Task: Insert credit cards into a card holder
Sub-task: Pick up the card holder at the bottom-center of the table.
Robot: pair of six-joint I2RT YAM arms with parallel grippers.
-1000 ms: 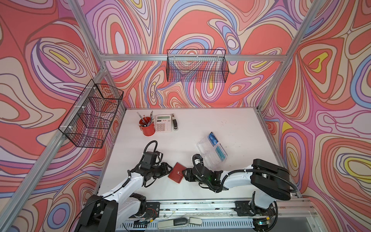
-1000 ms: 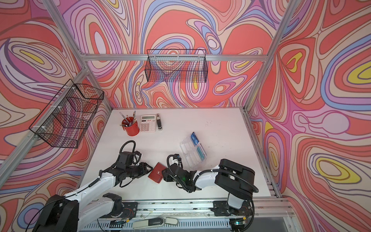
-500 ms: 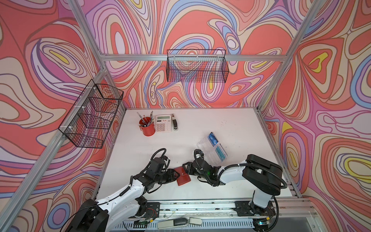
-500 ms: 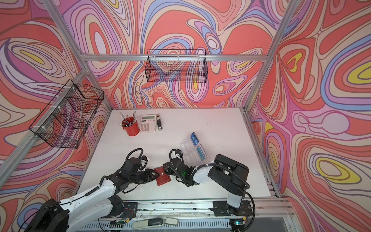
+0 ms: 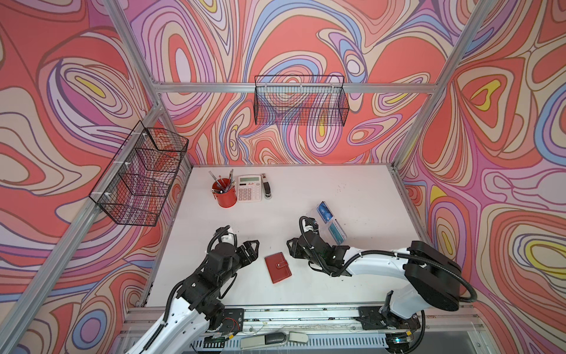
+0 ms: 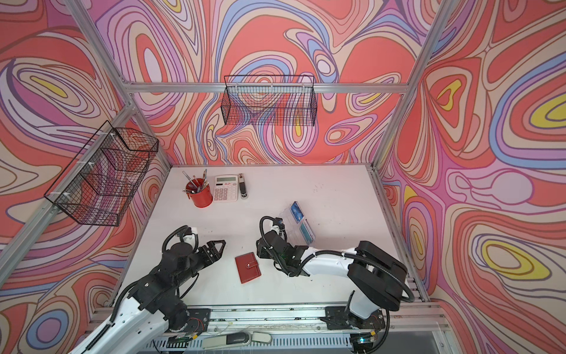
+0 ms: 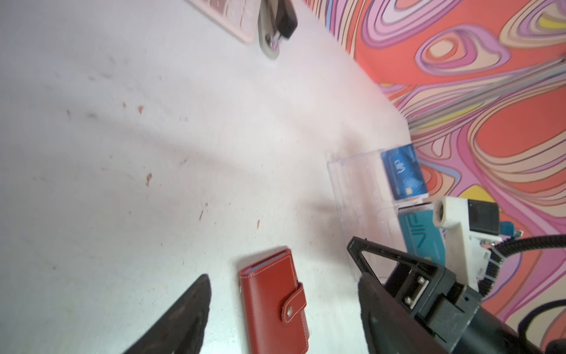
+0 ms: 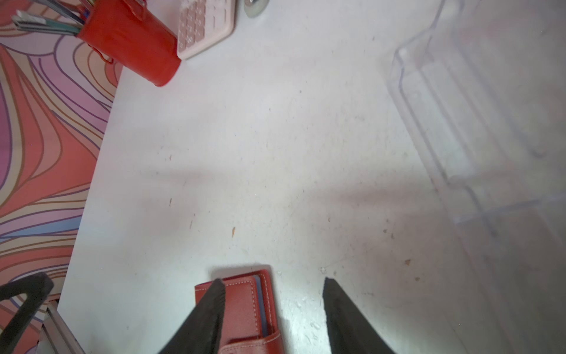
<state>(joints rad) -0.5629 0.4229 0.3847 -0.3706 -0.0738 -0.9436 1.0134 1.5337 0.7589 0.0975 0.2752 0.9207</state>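
Red card holder [image 5: 277, 267] lies closed, tab snapped over, flat on table [image 5: 306, 190] between both hands. Left hand [image 5: 253, 246] wide open, empty, just beside it. Right hand [image 5: 290, 249] partly open, empty, near its far corner. Blue, teal credit cards [image 5: 324, 211] sit in clear stand [image 7: 355, 190].

Both top views are bright and evenly lit, leaving only faint, soft shadows on the white table [image 5: 306, 196] beneath the arms. The wrist views are softer, with broad grey shadow bands across the table. There the card holder [image 7: 274, 303] reads fairly sharp, while the stapler [image 7: 275, 27] and the clear stand [image 8: 453, 128] smear into blur.
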